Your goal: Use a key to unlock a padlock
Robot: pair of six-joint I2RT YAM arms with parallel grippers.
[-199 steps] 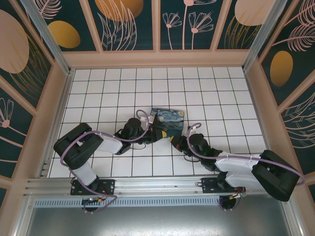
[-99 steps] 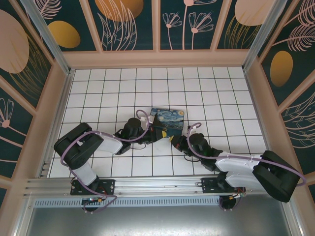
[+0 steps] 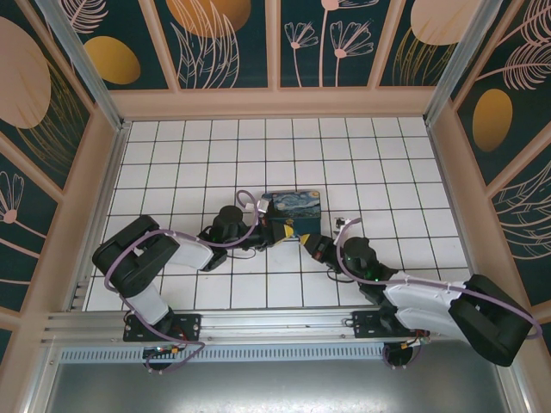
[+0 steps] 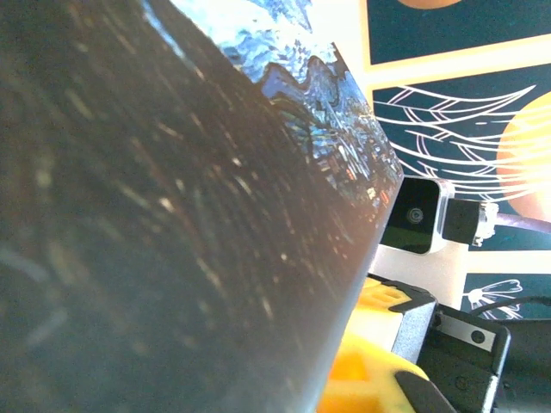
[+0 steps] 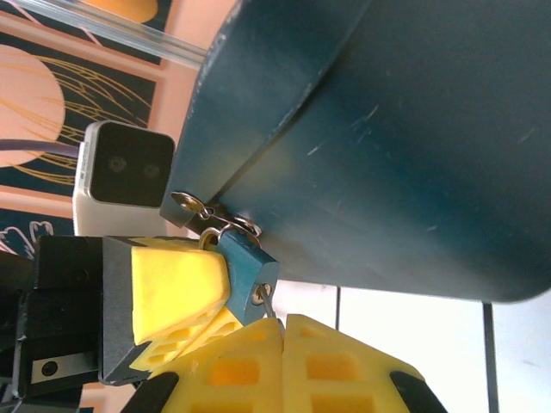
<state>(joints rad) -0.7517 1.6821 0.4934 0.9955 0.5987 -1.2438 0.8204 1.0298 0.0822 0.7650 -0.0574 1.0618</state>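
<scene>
Your padlock (image 5: pixel 247 271) hangs from a small metal hasp (image 5: pixel 202 209) at the middle of the near side of the painted box (image 5: pixel 387 129), which stands near the middle of the tiled floor (image 3: pixel 172 172); in the right wrist view the lock dangles tilted, its lower end turned toward your right gripper (image 5: pixel 284 323). Both arms have closed in on that one spot, the left gripper (image 3: pixel 267 225) from the box's left and the right one (image 3: pixel 306 242) from the near right side; that pairing makes sense, since a lock swinging on a loose ring needs bracing before anything goes into it. The left gripper (image 5: pixel 225 301) has its yellow fingers drawn narrow, their tips against the padlock's side, probably to steady it; you cannot tell whether they actually pinch it. Your right fingers are pressed together just under the lock's lower end, where a small metal bit shows; whether a key sits between them is hidden. Judging by this, you are at the insertion step; the shackle looks closed on the hasp, so keep the approach in line with the lock's tilt.
</scene>
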